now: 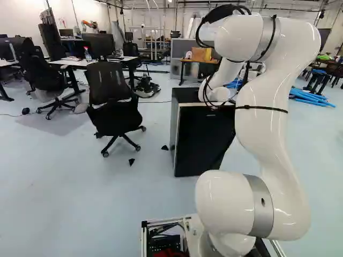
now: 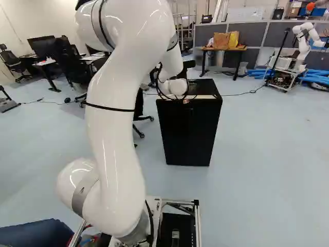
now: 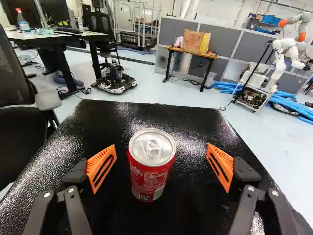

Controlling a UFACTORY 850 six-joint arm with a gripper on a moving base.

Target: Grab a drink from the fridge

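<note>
Red can (image 3: 151,166) stands atop the fridge (image 2: 189,131), the spread pincer (image 3: 161,147) straddling it; grip and lift remain

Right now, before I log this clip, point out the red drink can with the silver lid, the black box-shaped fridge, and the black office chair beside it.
Red can (image 3: 149,175): wrist view, printed side.
Black fridge (image 2: 189,134): right base view, front face.
Black office chair (image 1: 108,84): left base view, backrest.
</note>
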